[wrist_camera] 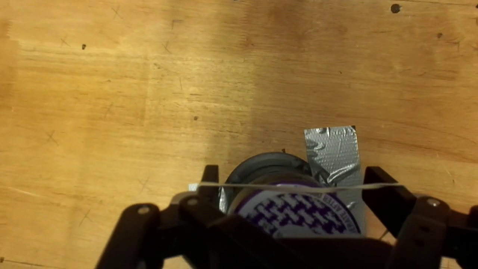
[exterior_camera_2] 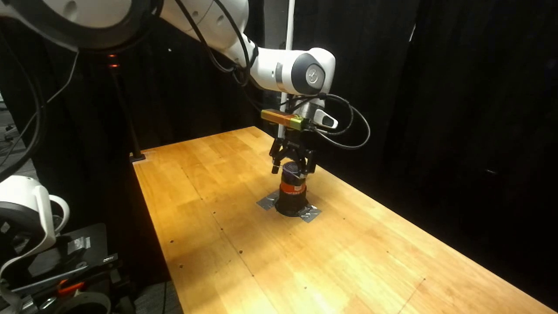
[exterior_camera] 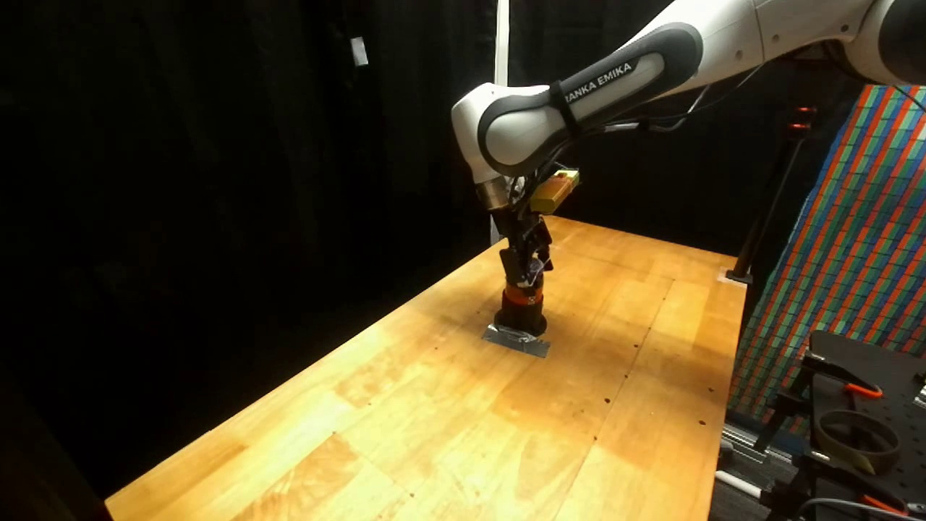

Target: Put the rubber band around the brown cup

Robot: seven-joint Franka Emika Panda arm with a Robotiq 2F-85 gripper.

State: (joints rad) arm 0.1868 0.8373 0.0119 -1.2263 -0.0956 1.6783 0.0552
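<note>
The brown cup (exterior_camera: 522, 310) stands upright on the table, with an orange-red stripe round its middle. It also shows in an exterior view (exterior_camera_2: 293, 201), and its white-and-purple patterned top fills the lower middle of the wrist view (wrist_camera: 295, 213). My gripper (wrist_camera: 291, 186) is open, pointing down, with a finger on either side of the cup's top. It also shows in an exterior view (exterior_camera_2: 289, 171). A pale rubber band (wrist_camera: 298, 188) is stretched between the two fingers and crosses over the view of the cup's top. Whether the band touches the cup I cannot tell.
Grey tape strips (exterior_camera_2: 310, 213) lie at the cup's dark flanged base on the wooden table (exterior_camera: 448, 434). A black post (exterior_camera_2: 137, 156) stands at a far table corner. A dark cart with tools (exterior_camera: 868, 405) stands beside the table.
</note>
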